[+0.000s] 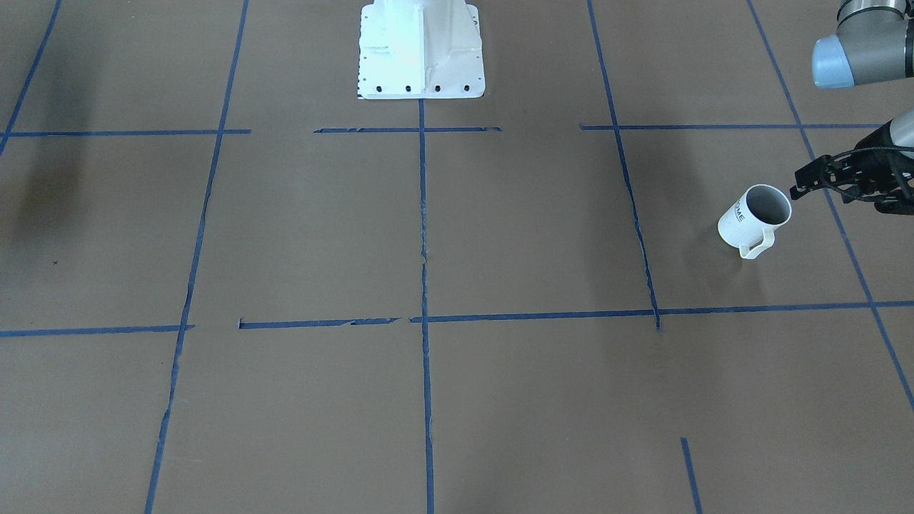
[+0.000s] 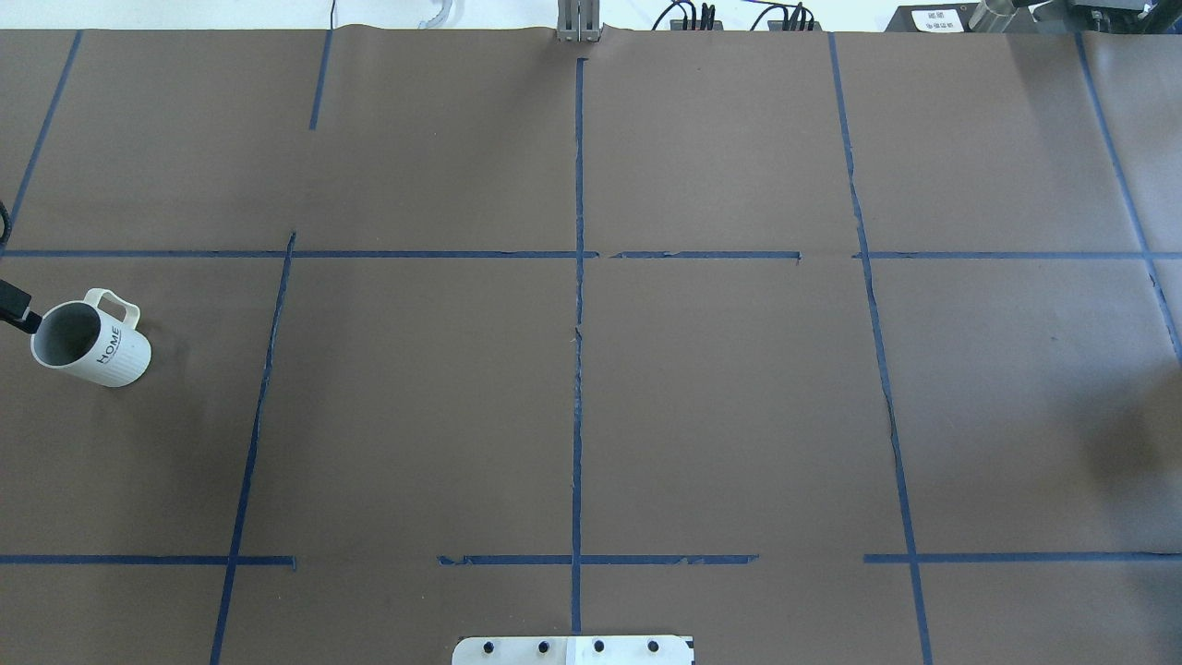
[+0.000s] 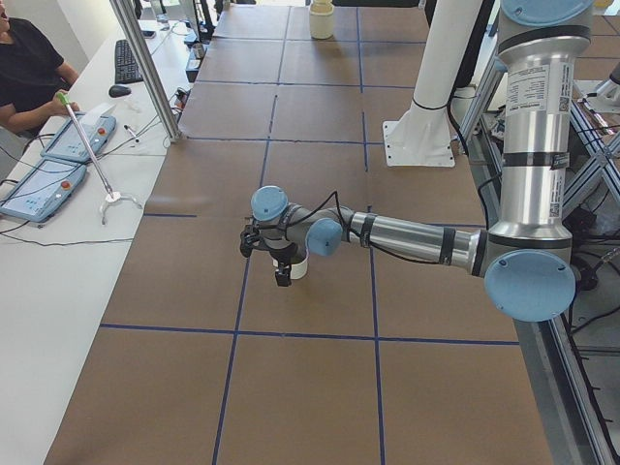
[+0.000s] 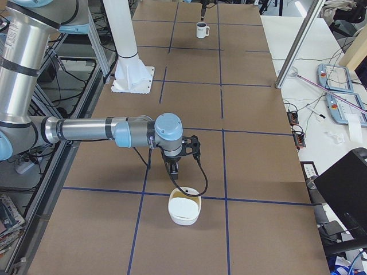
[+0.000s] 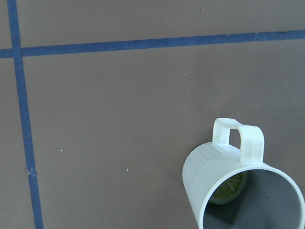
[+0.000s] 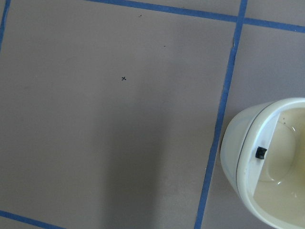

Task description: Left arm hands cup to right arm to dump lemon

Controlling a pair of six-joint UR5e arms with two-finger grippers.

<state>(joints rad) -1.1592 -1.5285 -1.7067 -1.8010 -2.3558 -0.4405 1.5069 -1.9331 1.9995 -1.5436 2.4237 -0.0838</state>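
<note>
The cream-white cup [image 1: 742,223] with dark lettering stands on the brown table near the robot's left edge, and also shows in the overhead view [image 2: 102,356]. The yellow-green lemon [image 5: 229,188] lies inside it. My left gripper [image 1: 795,187] is right at the cup's rim, on the side away from the table's middle. Its jaws look spread and not closed on the cup [image 3: 300,265]. My right gripper [image 4: 172,169] hovers well above the table far from the cup. It shows only in the exterior right view, and it is open.
A cream bowl [image 4: 184,212] sits on the table just in front of the right gripper and fills the right wrist view's lower right [image 6: 248,157]. The white robot pedestal [image 1: 421,50] stands at the table's robot side. An operator [image 3: 24,68] sits at a side desk.
</note>
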